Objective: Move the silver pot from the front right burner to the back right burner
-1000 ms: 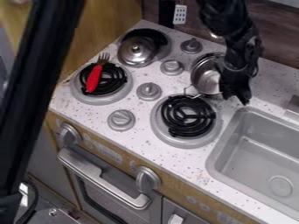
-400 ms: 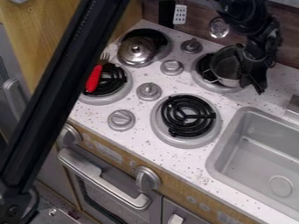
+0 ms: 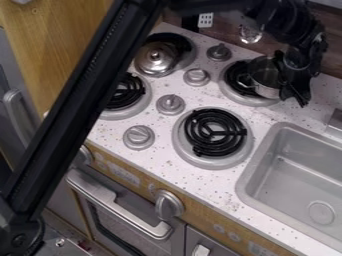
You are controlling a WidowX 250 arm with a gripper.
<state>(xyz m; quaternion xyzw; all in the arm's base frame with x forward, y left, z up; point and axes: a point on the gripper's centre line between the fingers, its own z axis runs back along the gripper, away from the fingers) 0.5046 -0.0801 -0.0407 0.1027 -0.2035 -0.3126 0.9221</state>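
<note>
The metal pot (image 3: 267,79) is over the right-hand part of the rear right burner (image 3: 234,75), some of the black coil showing beside it; its open side faces up, with a slight lean that makes its seating hard to judge. The tool (image 3: 297,97) is at the pot's right side, next to the rim — whether it is spread, pressed together or pinching that edge, the robot's observer cannot tell.

As far as the work can be judged, the pot's placing over the burner looks largely done; its centring looks incomplete, since it lies off to the right of the coil. Full contact with the burner cannot be confirmed; clear separation between tool and pot is not yet there either, so that part also counts as left.

Elsewhere on the speckled surface (image 3: 227,197), the shiny lid (image 3: 157,57) is at the rear left burner; the front right burner (image 3: 214,132) bears nothing on its coil — and the grey sink (image 3: 267,150) lies to its right, well apart from the pot.
</note>
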